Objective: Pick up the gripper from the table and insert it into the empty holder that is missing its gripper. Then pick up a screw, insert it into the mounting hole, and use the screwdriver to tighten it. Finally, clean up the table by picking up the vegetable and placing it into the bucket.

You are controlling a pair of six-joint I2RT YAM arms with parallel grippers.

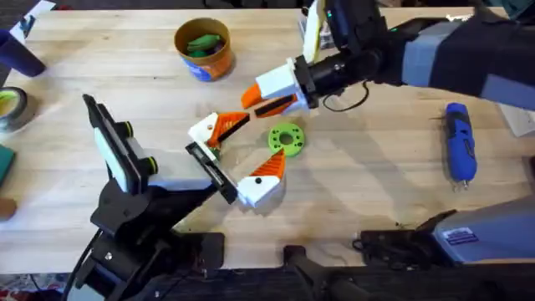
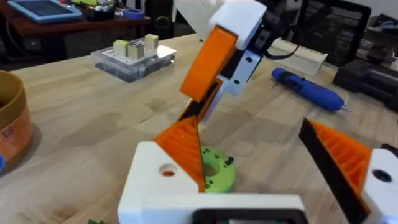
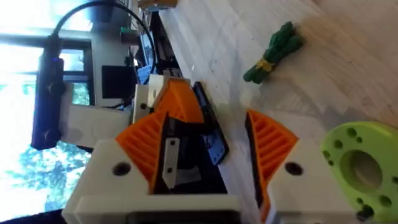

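Right gripper [image 1: 269, 99] is open and empty; left gripper [image 1: 238, 155] gapes wide around the green holder [image 1: 286, 138]. Stubby blue screwdriver [image 1: 459, 142] lies on the table [image 1: 376, 184], well apart on the right.

The light plank-wood counter [image 1: 376, 167] is carrying a round orange-yellow bucket [image 1: 204, 48], a stubby blue electric screwdriver [image 1: 459, 142] and a green holed disc [image 1: 286, 139].

The left gripper [image 2: 267, 180], jaws apart, flanks a green disc [image 2: 217, 171]; the screwdriver [image 2: 308, 90] lies at two o'clock on the tabletop [image 2: 93, 118].
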